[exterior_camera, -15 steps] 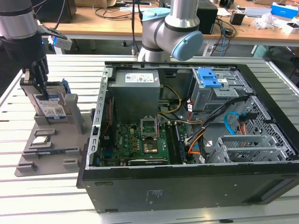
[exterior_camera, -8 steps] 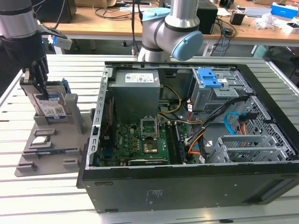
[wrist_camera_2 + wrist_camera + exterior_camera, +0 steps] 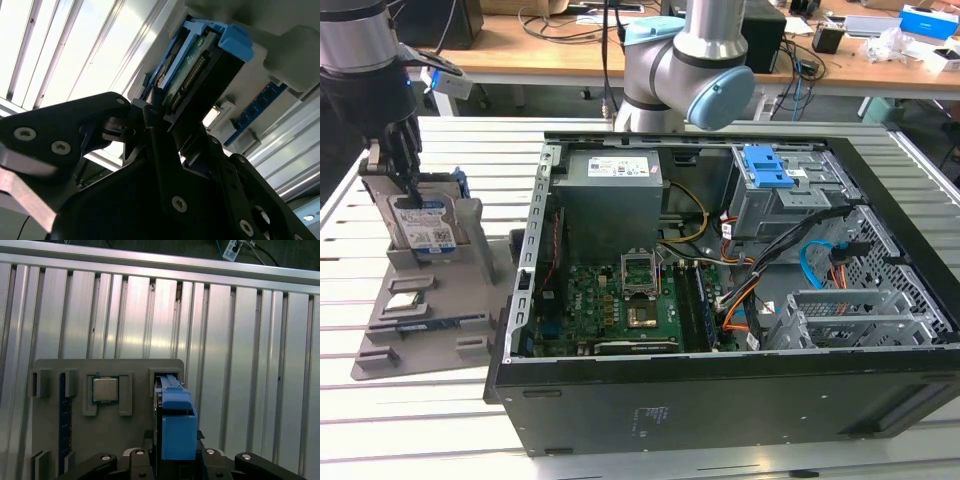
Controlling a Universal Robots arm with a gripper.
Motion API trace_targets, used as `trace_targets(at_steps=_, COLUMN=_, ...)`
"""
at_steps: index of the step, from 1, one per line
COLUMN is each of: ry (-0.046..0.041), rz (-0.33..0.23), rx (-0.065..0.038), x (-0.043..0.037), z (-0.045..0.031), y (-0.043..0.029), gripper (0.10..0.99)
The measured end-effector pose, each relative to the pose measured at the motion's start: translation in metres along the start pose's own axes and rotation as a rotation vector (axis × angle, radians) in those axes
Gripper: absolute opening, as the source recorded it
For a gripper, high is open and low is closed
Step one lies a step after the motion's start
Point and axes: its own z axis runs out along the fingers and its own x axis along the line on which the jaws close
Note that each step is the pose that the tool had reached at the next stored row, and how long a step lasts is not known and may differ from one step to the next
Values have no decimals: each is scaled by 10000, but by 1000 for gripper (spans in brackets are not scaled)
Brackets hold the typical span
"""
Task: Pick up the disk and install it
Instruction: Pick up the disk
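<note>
Disk (image 3: 423, 222), standing in holder (image 3: 475, 235): bare silver metal body, glossy white-and-blue label, smooth blue plastic side rails.
Holder: matt grey plastic.
Processor chip (image 3: 105, 389), in holder pocket: dull silver metal lid.
Gripper (image 3: 162, 117), above holder: matt black metal, bright screw heads.
Table (image 3: 420, 430), under holder: ribbed aluminium, satin, strong sheen.
Computer case (image 3: 720, 410), beside holder: matt black shell, bare grey sheet steel inside.
Arm joint (image 3: 720, 95), beyond holder: smooth silver metal, glossy pale-blue plastic cap.

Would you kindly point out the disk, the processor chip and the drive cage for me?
disk (image 3: 428, 228), exterior view, on its white-and-blue label.
processor chip (image 3: 105, 389), first wrist view, on its silver top face.
drive cage (image 3: 772, 168), exterior view, on its blue latch.
</note>
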Motion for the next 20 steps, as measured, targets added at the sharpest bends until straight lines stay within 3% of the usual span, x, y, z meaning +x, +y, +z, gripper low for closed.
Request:
trace_targets(at_steps=8, ry=0, rz=0, rx=0, x=-9, z=-110, y=5, gripper=373)
trace_targets(at_steps=13, ry=0, rz=0, rx=-1, x=-95, z=-233, y=2, gripper=365)
trace_targets(at_steps=19, ry=0, rz=0, rx=-1, x=-146, z=-439, y=9, gripper=365)
trace_targets(at_steps=20, ry=0, rz=0, rx=-1, x=-159, z=-512, y=12, gripper=365)
